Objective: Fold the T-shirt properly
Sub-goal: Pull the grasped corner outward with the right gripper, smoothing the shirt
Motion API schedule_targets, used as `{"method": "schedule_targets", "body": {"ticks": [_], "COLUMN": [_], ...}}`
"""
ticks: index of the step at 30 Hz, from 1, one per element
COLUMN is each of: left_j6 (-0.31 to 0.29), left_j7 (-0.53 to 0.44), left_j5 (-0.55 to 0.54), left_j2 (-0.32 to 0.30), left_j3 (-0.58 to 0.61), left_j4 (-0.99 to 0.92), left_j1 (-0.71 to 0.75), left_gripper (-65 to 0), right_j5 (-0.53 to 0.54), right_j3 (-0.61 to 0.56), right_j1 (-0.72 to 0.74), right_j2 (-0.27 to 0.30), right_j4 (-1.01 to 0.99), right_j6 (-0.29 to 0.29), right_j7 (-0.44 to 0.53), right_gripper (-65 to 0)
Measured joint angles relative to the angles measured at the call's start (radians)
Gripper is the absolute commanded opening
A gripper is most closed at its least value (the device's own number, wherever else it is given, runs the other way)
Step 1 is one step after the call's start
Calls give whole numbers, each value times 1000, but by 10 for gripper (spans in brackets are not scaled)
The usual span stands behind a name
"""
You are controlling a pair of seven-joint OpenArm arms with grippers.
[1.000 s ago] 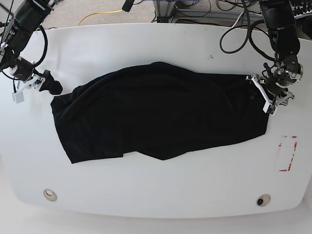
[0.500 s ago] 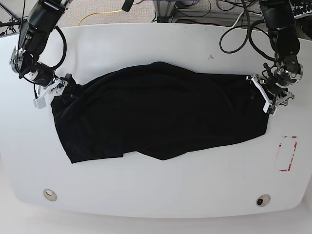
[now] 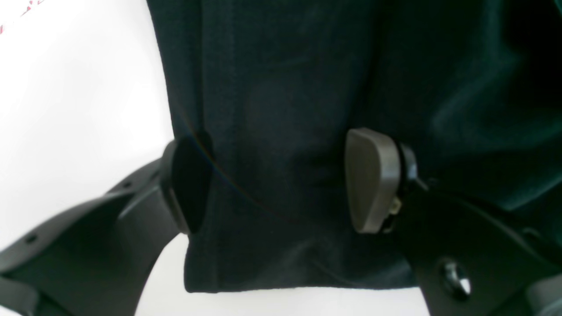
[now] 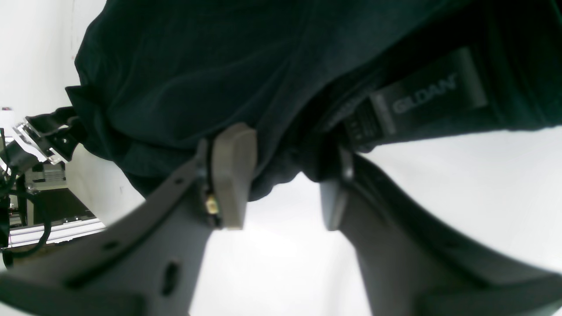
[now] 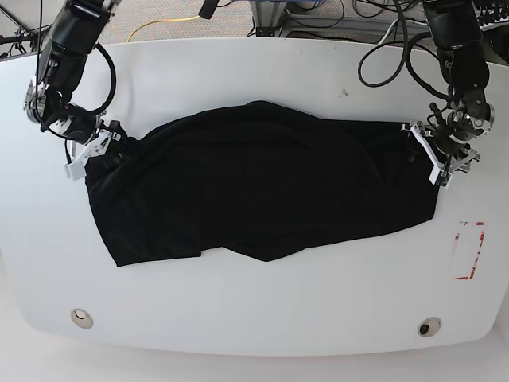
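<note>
The black T-shirt [image 5: 262, 183] lies spread across the white table [image 5: 254, 79], bunched at its left edge. My right gripper [image 5: 102, 146] is at that left edge. In the right wrist view its fingers [image 4: 232, 175] stand partly apart over a bunch of T-shirt [image 4: 197, 66] fabric beside the neck label [image 4: 423, 94]; whether they pinch it is unclear. My left gripper [image 5: 430, 156] sits at the shirt's right edge. In the left wrist view it [image 3: 281, 180] is open, its pads wide apart astride the flat hem of the T-shirt [image 3: 285, 87].
A red-outlined rectangle [image 5: 469, 251] is marked on the table right of the shirt. Two round holes [image 5: 81, 318] [image 5: 429, 327] sit near the front edge. Black cables [image 5: 382, 56] loop at the back right, near my left arm.
My right arm has moved right, from off the cloth onto the shirt's bunched left edge. The left arm and the shirt's right side have not moved.
</note>
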Motion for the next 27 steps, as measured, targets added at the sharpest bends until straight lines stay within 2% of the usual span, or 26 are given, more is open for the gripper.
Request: {"method": "schedule_targets", "body": {"ticks": [2, 3, 6, 13, 15, 19, 21, 25, 27], "left_j6": [0, 0, 0, 2, 2, 3, 3, 4, 6], "left_j7": [0, 0, 0, 0, 0, 0, 0, 0, 0], "left_j5": [0, 0, 0, 0, 0, 0, 0, 2, 2], "left_j2": [0, 0, 0, 0, 0, 1, 0, 0, 0], "left_j3": [0, 0, 0, 0, 0, 0, 0, 0, 0], "left_j4": [0, 0, 0, 0, 0, 0, 0, 0, 0], "left_j1": [0, 0, 0, 0, 0, 0, 0, 0, 0], "left_gripper": [-218, -218, -218, -218, -218, -218, -218, -218, -218], "right_j5": [0, 0, 6, 13, 53, 171, 249, 337, 377], "right_j3": [0, 0, 0, 50, 84, 86, 85, 101, 154], "right_j1": [0, 1, -3, -43, -76, -142, -179, -250, -283], "right_j2": [-4, -5, -4, -8, -5, 18, 39, 78, 79], "right_j4": [0, 0, 6, 59, 103, 143, 155, 163, 163], "right_j6": [0, -1, -2, -1, -1, 0, 1, 3, 3], "right_j7": [1, 1, -15, -121, -154, -159, -165, -166, -171], "right_gripper": [-629, -650, -650, -650, -650, -650, -650, -650, -650]}}
